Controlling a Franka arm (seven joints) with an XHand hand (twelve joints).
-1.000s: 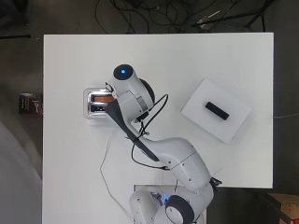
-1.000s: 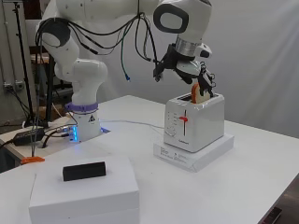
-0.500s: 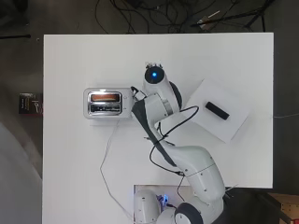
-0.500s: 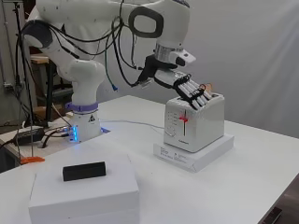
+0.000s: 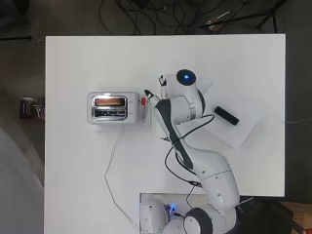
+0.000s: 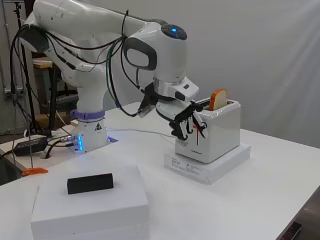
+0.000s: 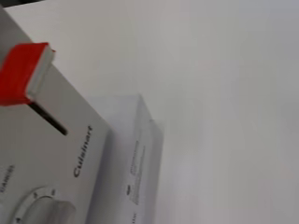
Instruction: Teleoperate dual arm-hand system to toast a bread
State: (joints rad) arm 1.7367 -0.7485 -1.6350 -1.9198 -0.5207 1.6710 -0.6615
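The robot hand [image 6: 186, 121], fingers curled and empty, hangs at the toaster [image 6: 216, 134] front, beside its red lever [image 7: 24, 72]. A bread slice [image 6: 218, 99] stands in one slot. The toaster stands on a white box [image 6: 210, 165] on the worktop [image 5: 87, 185].

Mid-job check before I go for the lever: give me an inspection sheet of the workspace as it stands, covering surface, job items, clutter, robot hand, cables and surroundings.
Surface: white table, no spills seen.
Job's things: white toaster on a flat white box; bread slice standing in one slot, top sticking out; red lever at the top of its track.
Clutter: second white box with a small black block on top.
Robot hand: robot hand at the toaster's lever face, fingers curled downward, holding nothing; contact with the lever not clear.
Cables: toaster cord runs across the table toward the arm's base; arm cables loop beside the arm.
Surroundings: dark floor with cables beyond the table's far edge.
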